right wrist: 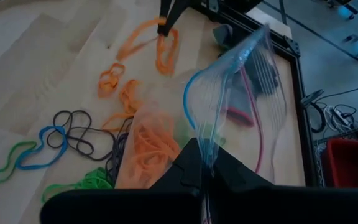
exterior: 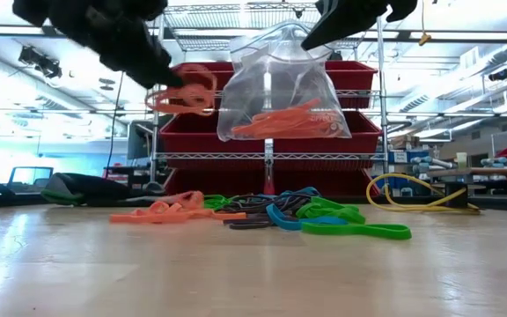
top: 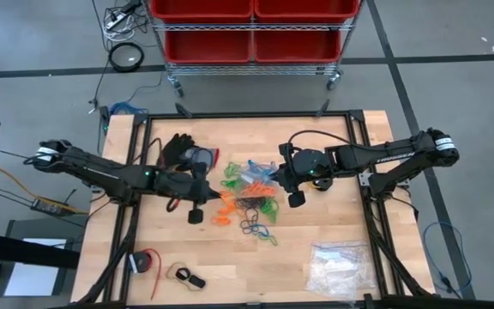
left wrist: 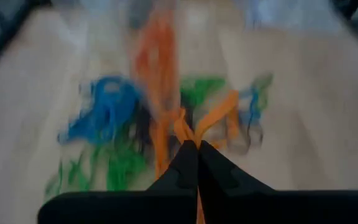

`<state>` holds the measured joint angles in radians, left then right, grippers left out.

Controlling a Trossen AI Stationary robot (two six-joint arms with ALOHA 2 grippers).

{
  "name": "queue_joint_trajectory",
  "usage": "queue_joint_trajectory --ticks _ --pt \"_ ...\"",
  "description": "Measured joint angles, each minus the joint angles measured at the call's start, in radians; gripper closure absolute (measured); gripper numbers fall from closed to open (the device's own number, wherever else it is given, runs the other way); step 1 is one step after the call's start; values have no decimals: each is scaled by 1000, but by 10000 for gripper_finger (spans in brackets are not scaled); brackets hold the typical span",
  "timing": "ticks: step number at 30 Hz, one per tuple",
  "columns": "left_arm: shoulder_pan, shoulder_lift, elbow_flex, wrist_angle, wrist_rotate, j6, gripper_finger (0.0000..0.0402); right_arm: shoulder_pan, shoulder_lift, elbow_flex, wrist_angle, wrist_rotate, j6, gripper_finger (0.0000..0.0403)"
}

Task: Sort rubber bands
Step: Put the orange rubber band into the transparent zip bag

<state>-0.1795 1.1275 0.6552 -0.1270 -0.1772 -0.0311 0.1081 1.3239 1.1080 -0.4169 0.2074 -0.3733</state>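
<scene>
Hanging above the wooden table (top: 333,223) in the low view, clear plastic bag of orange rubber bands (exterior: 282,88) is pinched by right gripper (right wrist: 205,163), while left gripper (left wrist: 197,144) is clamping thin orange elastic loops (exterior: 183,95) over loose multicoloured rubber band pile (top: 249,190).

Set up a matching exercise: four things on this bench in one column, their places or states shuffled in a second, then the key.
Things:
1. left gripper
2. right gripper
3. green rubber band
4. black glove

States:
A. lies flat on the table, at the pile's edge
B. shut on the clear zip bag
C. shut on orange rubber bands
D. lies behind the left arm

Pairs: 1-C, 2-B, 3-A, 4-D
</scene>
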Motion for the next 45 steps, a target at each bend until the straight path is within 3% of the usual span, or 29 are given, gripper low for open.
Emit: queue_joint_trajectory --ticks 5,18,24,31,38,45 --pt "0 45 -22 -110 -9 -85 395 0 0 0 -1 1 2 403" --pt "3 143 -106 42 0 -126 333 0 0 0 3 1 2 403" --pt "3 135 -105 70 -117 -73 391 0 0 0 1 0 4 403" --pt "13 106 -57 46 -51 -43 396 0 0 0 -2 0 4 403" --pt "31 163 -56 -101 -38 -112 315 0 0 0 0 0 6 403" --pt "50 223 -132 10 -60 -122 250 0 0 0 6 0 6 403"
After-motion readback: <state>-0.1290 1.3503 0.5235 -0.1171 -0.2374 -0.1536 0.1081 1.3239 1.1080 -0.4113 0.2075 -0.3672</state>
